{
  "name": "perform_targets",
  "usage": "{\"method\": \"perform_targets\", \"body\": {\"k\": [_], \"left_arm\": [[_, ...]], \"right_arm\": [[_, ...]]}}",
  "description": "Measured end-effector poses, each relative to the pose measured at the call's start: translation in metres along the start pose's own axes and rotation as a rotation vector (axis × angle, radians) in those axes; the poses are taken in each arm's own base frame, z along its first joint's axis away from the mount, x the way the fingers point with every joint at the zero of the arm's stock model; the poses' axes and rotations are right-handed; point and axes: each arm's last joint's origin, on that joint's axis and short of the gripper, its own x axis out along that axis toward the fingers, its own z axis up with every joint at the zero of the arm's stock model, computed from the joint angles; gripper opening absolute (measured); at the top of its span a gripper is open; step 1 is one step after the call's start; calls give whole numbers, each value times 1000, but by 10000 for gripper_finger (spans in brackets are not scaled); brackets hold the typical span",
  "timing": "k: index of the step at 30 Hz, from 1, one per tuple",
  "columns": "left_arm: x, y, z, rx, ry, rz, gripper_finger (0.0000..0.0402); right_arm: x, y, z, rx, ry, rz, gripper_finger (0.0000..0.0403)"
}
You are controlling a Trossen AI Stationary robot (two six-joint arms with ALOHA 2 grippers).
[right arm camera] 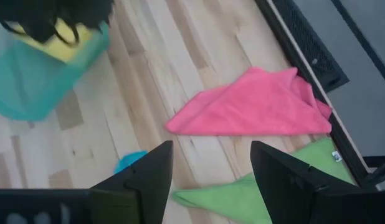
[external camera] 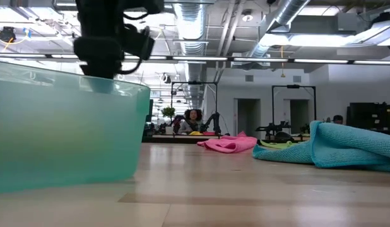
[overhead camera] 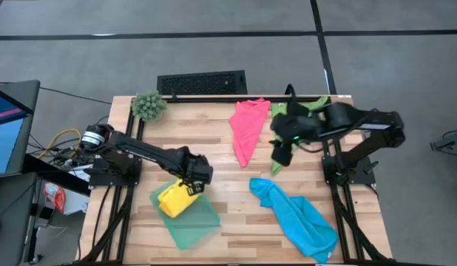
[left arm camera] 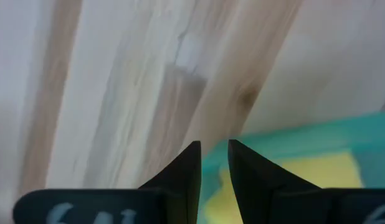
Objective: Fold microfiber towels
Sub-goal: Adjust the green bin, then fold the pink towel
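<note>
While the left gripper (overhead camera: 193, 185) hangs over the far rim of the teal tray (overhead camera: 202, 222), its fingers (left arm camera: 187, 171) stand close together with only a narrow gap and nothing between them. The yellow towel (overhead camera: 174, 201) lies folded inside the tray, just beside and under this gripper. In the left wrist view the yellow cloth shows past the fingertips, with the tray edge and the bare wood of the table (overhead camera: 214, 140) beyond.

The right gripper (overhead camera: 282, 157) hovers near the far right part of the table, its fingers (right arm camera: 149, 174) spread wide and holding nothing. The green towel (overhead camera: 306, 107) lies crumpled under this arm, partly hidden by it. The pink towel (overhead camera: 248, 127) is spread flat just to the left of that gripper. The blue towel (overhead camera: 299, 218) lies rumpled at the near right, well apart from the tray. A spiky plant ball (overhead camera: 149, 106) sits at the far left corner.
</note>
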Motion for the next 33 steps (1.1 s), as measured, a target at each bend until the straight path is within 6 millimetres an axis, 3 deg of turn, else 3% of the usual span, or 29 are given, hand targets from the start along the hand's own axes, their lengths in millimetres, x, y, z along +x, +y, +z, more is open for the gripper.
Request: {"method": "perform_targets", "body": {"k": [3, 8, 13, 17, 20, 24, 33], "left_arm": [[-12, 7, -6, -10, 3, 3, 73], [-49, 29, -15, -129, -122, -76, 74], [-77, 66, -4, -320, -349, -160, 102], [-79, 92, 20, -412, -515, -157, 151], [-68, 104, 47, -444, -603, -165, 192], [-34, 119, 79, -538, -615, -95, 229], [53, 153, 151, -652, -459, -4, 239]], "right_arm": [[21, 8, 5, -18, 62, -26, 240], [47, 14, 9, -104, 166, -67, 240], [50, 3, 13, -131, 161, -76, 240], [41, -15, 14, -97, 128, -89, 240], [32, -29, 13, -49, 103, -102, 240], [18, -46, 11, 30, 61, -116, 240], [1, -67, 4, 167, 18, -139, 240]]}}
